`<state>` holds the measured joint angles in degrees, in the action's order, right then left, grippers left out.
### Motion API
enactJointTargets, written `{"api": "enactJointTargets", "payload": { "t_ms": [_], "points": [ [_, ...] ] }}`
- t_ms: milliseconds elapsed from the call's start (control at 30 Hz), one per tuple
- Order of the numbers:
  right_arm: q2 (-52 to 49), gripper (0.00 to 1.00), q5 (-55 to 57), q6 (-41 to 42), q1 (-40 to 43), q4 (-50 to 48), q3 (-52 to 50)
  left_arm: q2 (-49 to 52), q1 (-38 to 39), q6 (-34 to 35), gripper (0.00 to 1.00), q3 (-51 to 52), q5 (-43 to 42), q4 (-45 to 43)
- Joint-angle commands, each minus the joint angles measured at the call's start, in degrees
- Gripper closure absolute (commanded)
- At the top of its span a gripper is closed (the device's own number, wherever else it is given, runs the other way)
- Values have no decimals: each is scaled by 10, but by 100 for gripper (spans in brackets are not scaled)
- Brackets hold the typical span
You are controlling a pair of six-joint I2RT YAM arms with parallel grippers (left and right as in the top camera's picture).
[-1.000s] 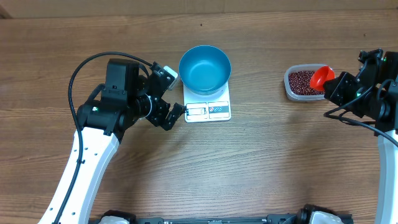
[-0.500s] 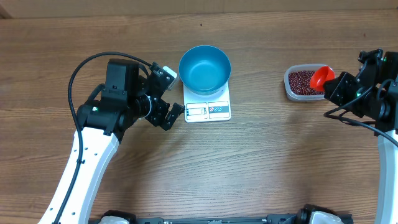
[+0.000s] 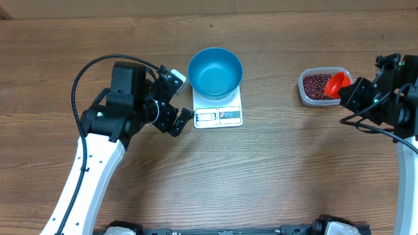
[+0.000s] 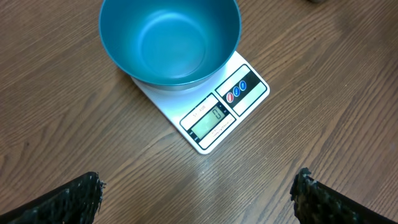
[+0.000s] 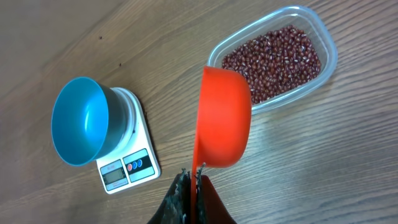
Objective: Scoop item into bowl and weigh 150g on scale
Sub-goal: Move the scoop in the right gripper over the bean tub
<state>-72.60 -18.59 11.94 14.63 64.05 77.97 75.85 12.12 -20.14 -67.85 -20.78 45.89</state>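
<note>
The blue bowl [image 3: 215, 72] stands empty on the white scale [image 3: 219, 115], also seen in the left wrist view as bowl [image 4: 171, 37] and scale [image 4: 217, 106] with its display lit. The red-brown beans, the item [image 5: 273, 56], lie in a clear tub [image 3: 319, 86] at the right. My right gripper [image 5: 194, 180] is shut on the handle of a red scoop [image 5: 224, 118], whose cup hangs at the tub's near edge [image 3: 335, 83]. My left gripper [image 4: 196, 199] stands open just left of the scale, nothing between its fingers [image 4: 68, 199].
In the right wrist view the bowl [image 5: 81, 121] and scale [image 5: 127, 165] sit left of the scoop, and the tub rim [image 5: 329, 50] is at upper right. Bare wooden table lies between scale and tub and toward the front.
The red scoop has shifted slightly down and left over the tub's edge. The left arm has not moved.
</note>
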Motion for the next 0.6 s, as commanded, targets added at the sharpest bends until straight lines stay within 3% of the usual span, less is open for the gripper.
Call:
{"api": "enactJointTargets", "payload": {
  "t_ms": [0, 567],
  "points": [
    [4, 96, 6, -21, 2, 11, 19, -2, 0, -13, 1, -5, 4, 2],
    [-4, 96, 47, -31, 2, 38, 42, -2, 0, -13, 0, -5, 4, 2]
  ]
}}
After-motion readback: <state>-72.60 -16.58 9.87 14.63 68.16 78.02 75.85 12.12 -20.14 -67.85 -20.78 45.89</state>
